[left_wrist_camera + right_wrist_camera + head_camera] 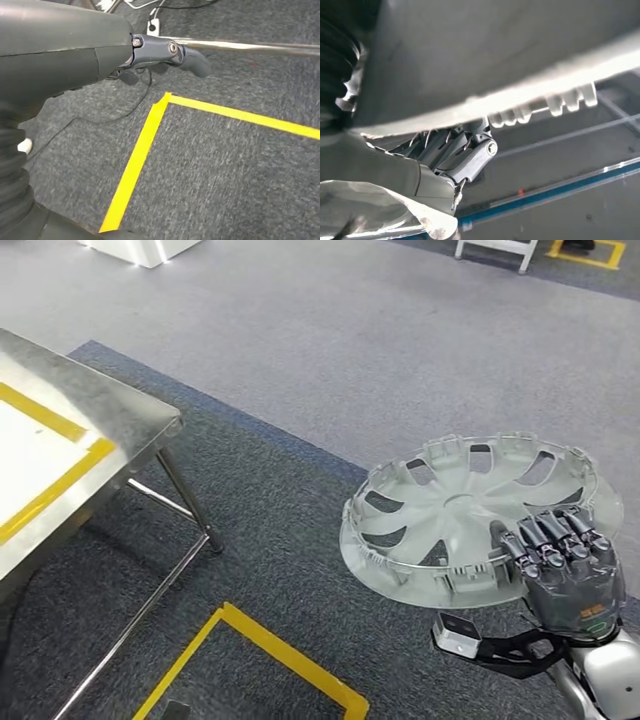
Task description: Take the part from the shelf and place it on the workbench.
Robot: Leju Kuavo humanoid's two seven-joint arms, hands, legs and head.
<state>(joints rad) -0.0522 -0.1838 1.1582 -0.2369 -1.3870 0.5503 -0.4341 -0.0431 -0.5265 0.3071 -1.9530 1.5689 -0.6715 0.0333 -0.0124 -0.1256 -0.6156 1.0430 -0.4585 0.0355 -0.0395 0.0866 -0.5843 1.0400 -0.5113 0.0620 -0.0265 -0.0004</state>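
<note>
Right hand [567, 558] grips the hubcap [468, 515] by its rim, carried over the carpet, off the shelf. Left hand [166, 52] hangs empty, fingers loosely extended. Setting it on the workbench [113, 410] remains.

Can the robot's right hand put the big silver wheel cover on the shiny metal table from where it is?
Probably not yet. The right hand holds the silver plastic wheel cover over dark carpet, with open floor between it and the shiny steel table with yellow tape far to the left.
</note>
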